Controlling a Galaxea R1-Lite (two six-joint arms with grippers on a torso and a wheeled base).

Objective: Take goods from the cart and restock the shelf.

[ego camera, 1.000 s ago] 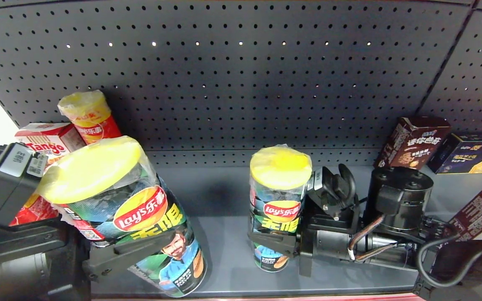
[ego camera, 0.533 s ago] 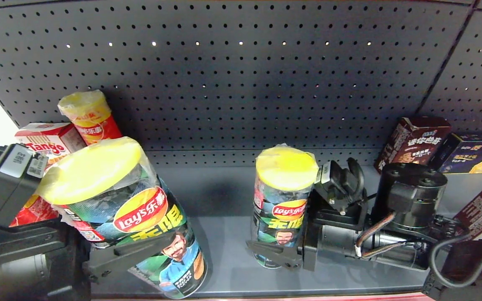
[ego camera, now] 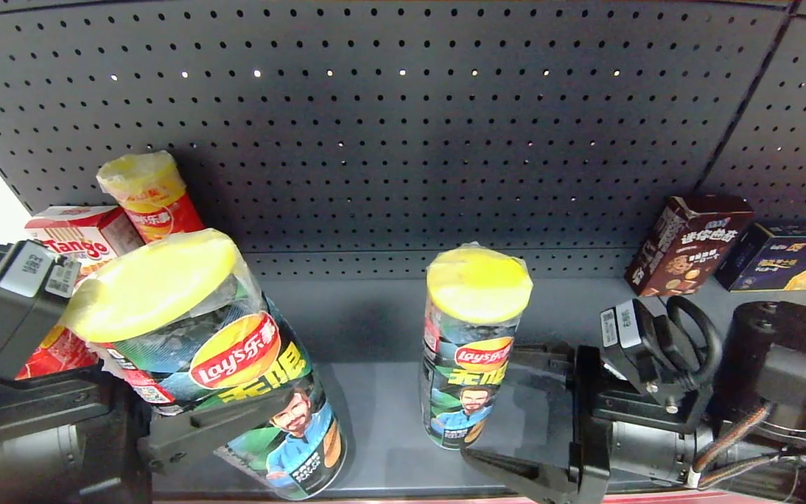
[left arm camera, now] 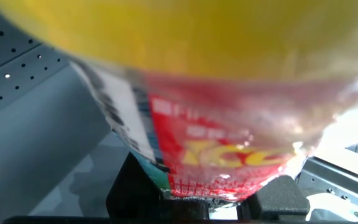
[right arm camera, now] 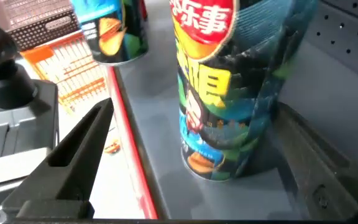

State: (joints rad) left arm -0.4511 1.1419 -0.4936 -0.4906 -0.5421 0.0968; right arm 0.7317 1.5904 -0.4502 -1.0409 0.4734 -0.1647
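A green and blue chip can [ego camera: 469, 350] with a yellow lid stands upright on the grey shelf board [ego camera: 375, 329], near its middle. My right gripper [ego camera: 490, 401] is open at the can's right. Its fingers [right arm camera: 73, 155] lie on either side of the can's [right arm camera: 229, 124] lower part, apart from it. At the front left, my left gripper [ego camera: 235, 392] is shut on a second, same-looking chip can [ego camera: 207, 350], held tilted over the shelf's front edge. That can [left arm camera: 216, 124] is close up in the left wrist view, where the dark gripper base [left arm camera: 142, 193] shows below it.
A red chip can [ego camera: 154, 199] and a wafer box [ego camera: 81, 238] stand at the back left. Brown cookie boxes [ego camera: 690, 241] and a dark blue box [ego camera: 788, 262] sit at the right. A pegboard wall [ego camera: 403, 140] backs the shelf. Bare shelf lies between the two green cans.
My right gripper let go of the middle can, opened and drew back to the right. The can stayed upright on the shelf. The left arm and its can kept still.
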